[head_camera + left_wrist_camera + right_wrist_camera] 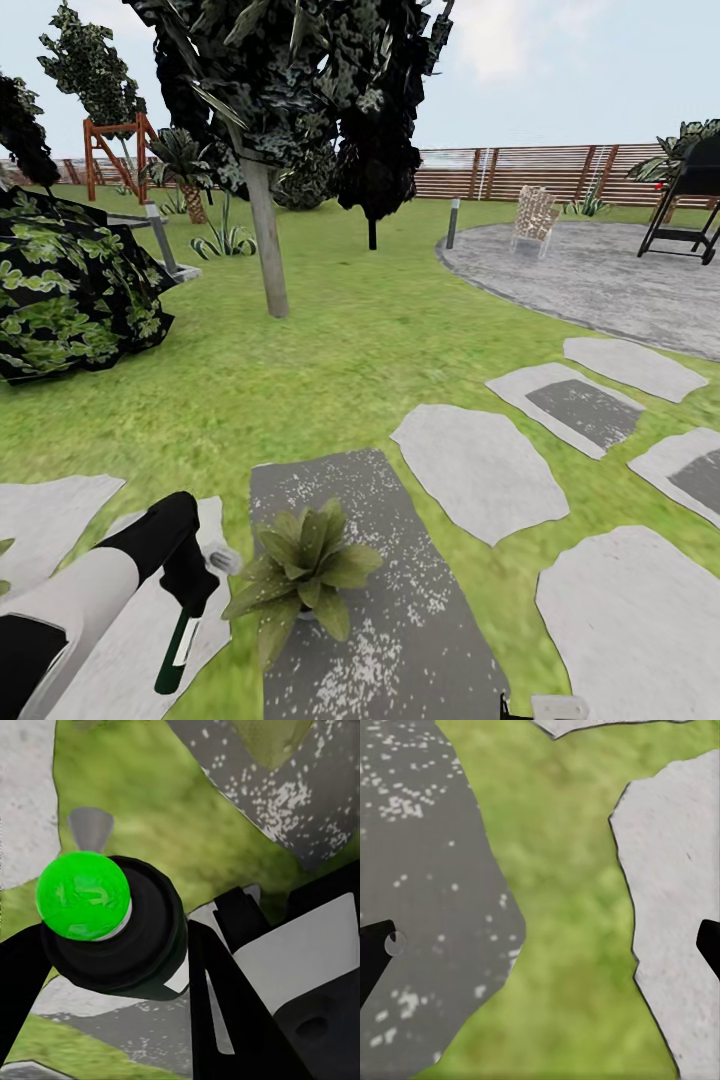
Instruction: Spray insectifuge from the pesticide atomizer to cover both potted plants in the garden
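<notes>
My left gripper (190,592) is shut on the pesticide atomizer (178,645), a slim dark-green bottle with a white label strip that hangs downward, its whitish trigger head (222,558) facing a potted plant (305,572). That plant is a low rosette of pointed leaves on a dark speckled stepping stone (400,620), just right of the atomizer. In the left wrist view the atomizer (84,896) shows end-on between black fingers (225,975). The right gripper (540,945) is open over grass, its fingertips (375,949) at the picture's edges. A second potted plant just shows at the left edge of the head view.
Pale stepping stones (480,470) run across the lawn to the right toward a round gravel patch (600,270). A dark leafy bush (70,290) stands at left, a tree trunk (268,240) ahead, and a brown slatted fence (520,172) closes the back.
</notes>
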Tool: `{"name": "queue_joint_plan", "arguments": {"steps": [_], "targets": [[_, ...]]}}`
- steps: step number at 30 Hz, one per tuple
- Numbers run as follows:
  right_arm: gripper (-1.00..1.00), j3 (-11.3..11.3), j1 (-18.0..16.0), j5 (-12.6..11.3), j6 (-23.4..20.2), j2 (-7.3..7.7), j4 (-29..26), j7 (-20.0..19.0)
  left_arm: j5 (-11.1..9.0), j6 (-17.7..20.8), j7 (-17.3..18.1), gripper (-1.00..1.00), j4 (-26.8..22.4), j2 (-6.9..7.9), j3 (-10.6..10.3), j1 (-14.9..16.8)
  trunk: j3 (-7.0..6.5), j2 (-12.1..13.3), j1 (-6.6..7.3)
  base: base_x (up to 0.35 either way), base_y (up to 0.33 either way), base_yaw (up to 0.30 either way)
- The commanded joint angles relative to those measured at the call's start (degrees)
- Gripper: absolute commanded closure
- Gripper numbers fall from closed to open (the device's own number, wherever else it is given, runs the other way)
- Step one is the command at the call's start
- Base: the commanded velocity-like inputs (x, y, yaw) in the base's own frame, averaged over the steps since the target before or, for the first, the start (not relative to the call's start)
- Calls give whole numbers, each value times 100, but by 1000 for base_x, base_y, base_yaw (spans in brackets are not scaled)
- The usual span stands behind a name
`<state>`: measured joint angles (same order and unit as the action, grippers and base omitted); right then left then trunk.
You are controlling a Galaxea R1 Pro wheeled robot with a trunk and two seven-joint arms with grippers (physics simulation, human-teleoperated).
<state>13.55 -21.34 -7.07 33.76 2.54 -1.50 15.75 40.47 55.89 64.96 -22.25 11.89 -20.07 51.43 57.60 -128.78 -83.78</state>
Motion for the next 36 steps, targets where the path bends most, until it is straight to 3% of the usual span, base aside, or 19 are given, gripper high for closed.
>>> {"name": "queue_joint_plan", "arguments": {"steps": [1,6,12,19,24,33,36], "targets": [[-100,51,-2,-58,17,-1,1,7,55,41,59,100,-25,10,-1,16,5,-2,1,0,0,0],[-100,51,-2,-58,17,0,1,7,65,53,60,100,-26,72,5,62,5,-2,1,0,0,0],[-100,51,-2,-58,17,0,1,7,51,30,59,100,-2,331,-14,-5,5,-2,1,0,0,0],[-100,51,-2,-58,17,-1,1,7,25,24,52,100,-3,292,-2,-52,5,-2,1,0,0,0],[-100,51,-2,-58,17,-1,1,7,40,17,51,100,0,345,8,-226,5,-2,1,0,0,0],[-100,53,-2,-58,17,-5,1,7,16,60,10,100,-119,355,66,-252,5,-2,1,-17,-7,0],[-100,52,-2,-58,17,-3,1,7,20,69,-20,100,-127,337,262,-242,5,-2,1,-216,-164,5]]}}
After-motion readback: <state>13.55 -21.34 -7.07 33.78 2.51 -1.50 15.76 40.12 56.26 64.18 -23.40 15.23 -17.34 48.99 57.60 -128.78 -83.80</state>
